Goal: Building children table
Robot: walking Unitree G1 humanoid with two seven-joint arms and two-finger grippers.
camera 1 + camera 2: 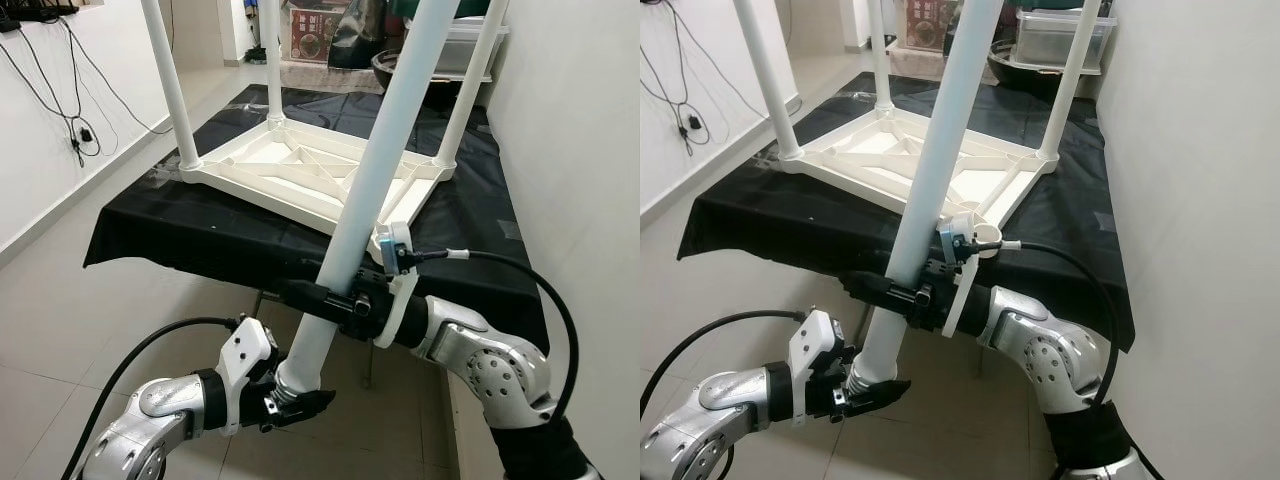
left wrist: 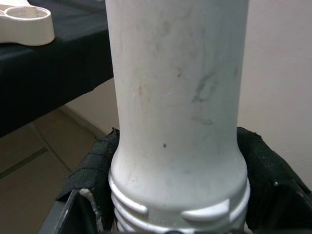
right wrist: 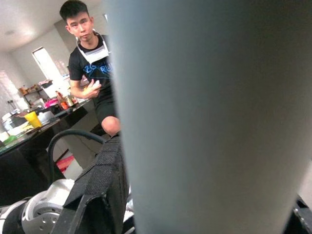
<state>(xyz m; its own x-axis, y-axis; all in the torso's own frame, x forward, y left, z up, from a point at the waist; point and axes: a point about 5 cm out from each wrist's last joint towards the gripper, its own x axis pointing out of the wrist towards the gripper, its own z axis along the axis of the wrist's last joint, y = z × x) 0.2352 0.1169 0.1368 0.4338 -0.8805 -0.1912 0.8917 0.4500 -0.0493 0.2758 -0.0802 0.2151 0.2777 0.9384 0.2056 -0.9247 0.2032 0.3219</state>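
A white tabletop (image 1: 300, 175) lies upside down on a table draped in black cloth (image 1: 190, 235), with three white legs (image 1: 172, 85) standing up from its corners. The near right corner socket (image 1: 985, 237) holds no leg. A fourth white leg (image 1: 375, 170) leans in front of the table, threaded end down. My left gripper (image 1: 290, 400) is shut on the leg's threaded lower end (image 2: 175, 204). My right gripper (image 1: 325, 298) is shut on the leg's shaft higher up, in front of the table's near edge.
White walls run along the left and right sides. Cables (image 1: 70, 110) hang on the left wall. Boxes and dark bags (image 1: 350, 35) stand beyond the table's far end. A person (image 3: 90, 63) sits by a counter in the right wrist view. Tiled floor (image 1: 60, 300) lies below.
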